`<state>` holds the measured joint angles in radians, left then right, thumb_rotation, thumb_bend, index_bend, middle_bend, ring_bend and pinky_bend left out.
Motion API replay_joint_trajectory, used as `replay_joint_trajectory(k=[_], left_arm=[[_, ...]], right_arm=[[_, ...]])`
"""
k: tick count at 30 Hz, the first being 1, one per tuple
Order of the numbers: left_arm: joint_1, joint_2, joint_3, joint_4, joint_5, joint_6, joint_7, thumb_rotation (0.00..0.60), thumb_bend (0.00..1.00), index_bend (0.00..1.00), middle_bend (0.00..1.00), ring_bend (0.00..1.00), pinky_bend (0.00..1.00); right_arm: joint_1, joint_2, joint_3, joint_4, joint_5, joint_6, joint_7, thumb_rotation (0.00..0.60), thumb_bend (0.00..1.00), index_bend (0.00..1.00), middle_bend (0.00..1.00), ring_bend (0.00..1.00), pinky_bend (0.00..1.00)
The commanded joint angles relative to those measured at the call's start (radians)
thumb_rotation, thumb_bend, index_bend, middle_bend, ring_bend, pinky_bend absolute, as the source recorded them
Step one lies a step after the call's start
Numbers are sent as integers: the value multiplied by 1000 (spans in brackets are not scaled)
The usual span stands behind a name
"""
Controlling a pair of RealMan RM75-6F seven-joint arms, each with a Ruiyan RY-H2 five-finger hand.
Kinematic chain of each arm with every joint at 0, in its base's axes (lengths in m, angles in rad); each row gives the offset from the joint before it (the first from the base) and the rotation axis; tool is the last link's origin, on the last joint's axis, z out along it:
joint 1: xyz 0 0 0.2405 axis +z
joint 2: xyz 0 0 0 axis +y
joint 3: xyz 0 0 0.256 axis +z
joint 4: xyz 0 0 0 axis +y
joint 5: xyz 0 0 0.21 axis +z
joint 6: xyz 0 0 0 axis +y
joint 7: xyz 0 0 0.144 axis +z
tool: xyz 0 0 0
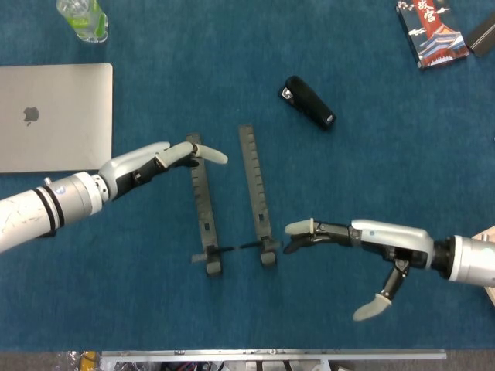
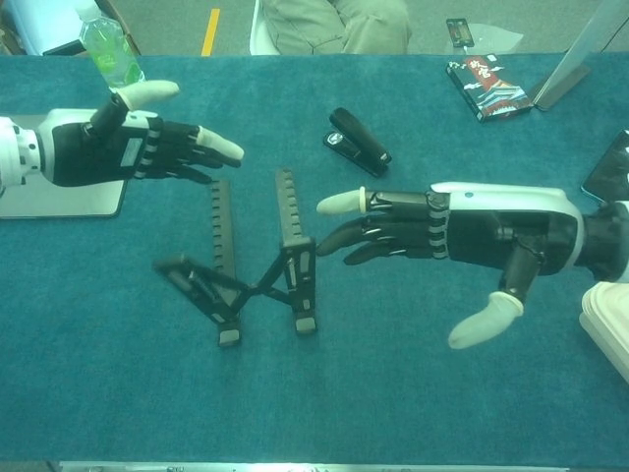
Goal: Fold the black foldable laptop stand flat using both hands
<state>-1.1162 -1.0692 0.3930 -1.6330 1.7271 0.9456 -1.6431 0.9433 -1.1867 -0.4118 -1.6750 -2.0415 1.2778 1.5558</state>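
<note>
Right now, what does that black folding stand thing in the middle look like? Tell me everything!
The black laptop stand looks like dark metal or plastic. It has two long notched rails side by side, joined near their lower ends by thin crossed struts, with small feet at the near ends. It sits on the blue table, only partly folded, its struts raised. Neither hand clearly grips it; the right hand's fingertips reach close to one rail.

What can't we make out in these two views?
- Right hand fingertips against the laptop stand: contact unclear in both views, dark fingers merge with the black frame.
- Stand's left side: blurred in the chest view.
- Bottle: cut off by the top edge of the head view.
- Book cover text: too small.
- Laptop: partly hidden by the left hand in the chest view.
</note>
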Motion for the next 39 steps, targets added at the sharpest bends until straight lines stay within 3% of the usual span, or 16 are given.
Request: replay_joint_trajectory(k=[1,17,27,39], left_arm=[[12,10,-18,-7,-15,0,18,0,217,165,97,0,35],[85,67,-112,-20,-89,-14,105,0,217,164,75,0,17],[157,103,-163,-35,-112,18,177,0,217,163,40,0,0],[209,129,-183,-30,-79,12,172,0,217,163,40,0,0]], right_arm=[[-1,8,0,-5,-2,11,-20,600,0,11,158,29,74],[22,-15,-36,-16,-36,-18,-19,600,0,11,158,29,74],[31,-95,20,26,70,-104,-58,600,0,11,158,29,74],[29,-162,77,81,179,-185,-99,600,0,11,158,29,74]])
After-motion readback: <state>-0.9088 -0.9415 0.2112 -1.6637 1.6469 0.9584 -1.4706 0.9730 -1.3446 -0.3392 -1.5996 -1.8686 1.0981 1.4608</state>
